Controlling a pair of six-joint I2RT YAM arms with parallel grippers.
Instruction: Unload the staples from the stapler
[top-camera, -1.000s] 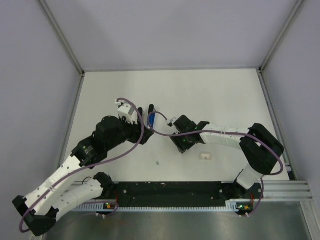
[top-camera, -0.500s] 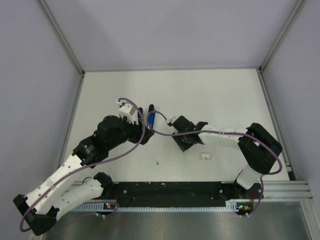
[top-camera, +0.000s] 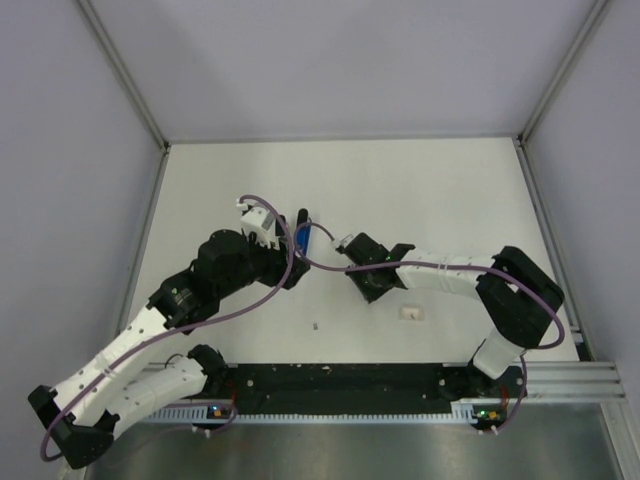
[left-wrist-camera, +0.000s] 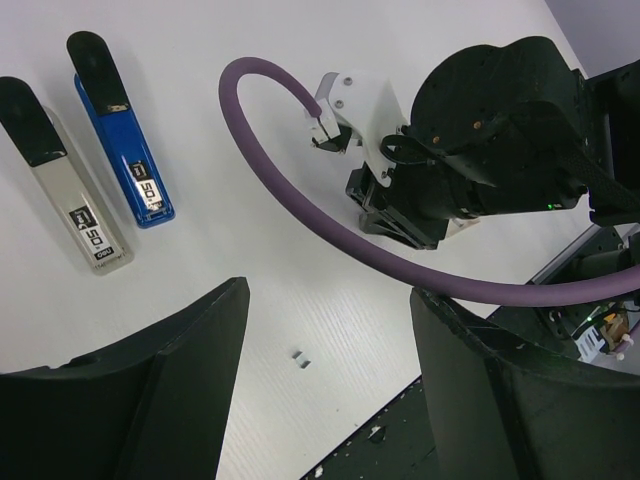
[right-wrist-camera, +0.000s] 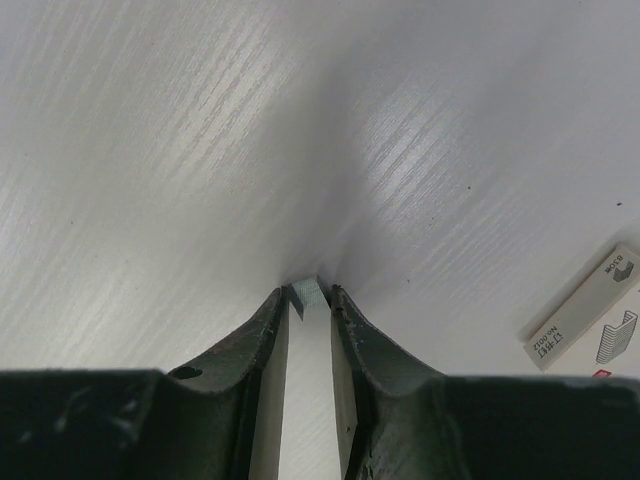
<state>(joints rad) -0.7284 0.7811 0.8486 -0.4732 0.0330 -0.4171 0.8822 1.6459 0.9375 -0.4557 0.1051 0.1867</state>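
White bench (top-camera: 450, 190) under both arms. I read my left hand (left-wrist-camera: 330, 300) as wide apart and empty. My right hand (right-wrist-camera: 308, 302), tips on the bench, is pinched on the staples (right-wrist-camera: 305, 292). The stapler (left-wrist-camera: 120, 135) lies flat, just beside a grey bar (left-wrist-camera: 65, 180).

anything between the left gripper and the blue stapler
Nothing visible: only bare table between the open left gripper and the stapler. The grey bar lies beside it, the purple cable off to the side.
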